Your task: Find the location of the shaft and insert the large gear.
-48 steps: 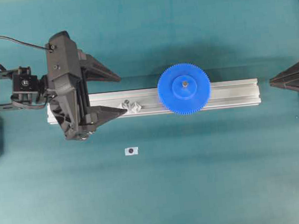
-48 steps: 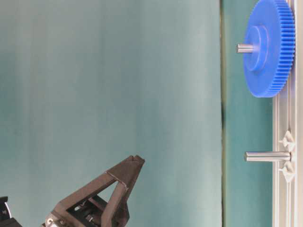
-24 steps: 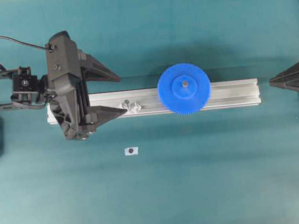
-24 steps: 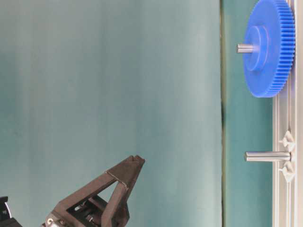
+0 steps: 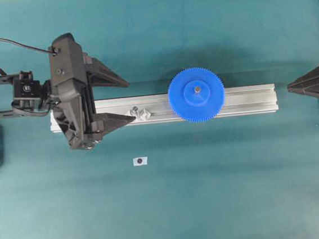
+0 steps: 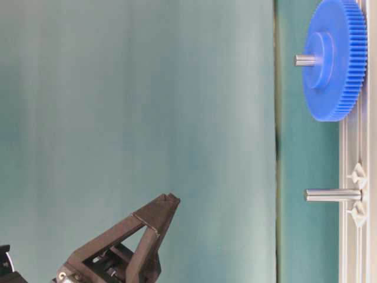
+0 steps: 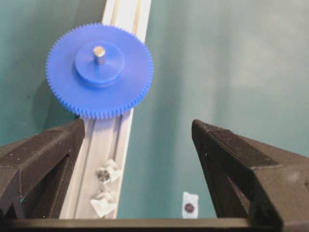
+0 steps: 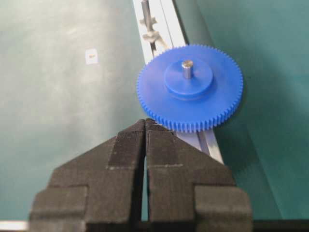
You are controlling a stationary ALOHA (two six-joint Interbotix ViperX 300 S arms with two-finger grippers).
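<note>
Both arms level: left gripper (image 5: 125,101) spread wide astride the rail's (image 5: 248,101) end, right gripper (image 8: 145,126) pressed together.

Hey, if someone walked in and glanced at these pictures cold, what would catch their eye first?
The large gear, bright blue against the teal table, sits on the aluminium rail with a grey shaft poking up through its hub. Next, the black left gripper hangs wide open over the rail's left end, near a second, bare pin. The right gripper is shut at the rail's right end.
</note>
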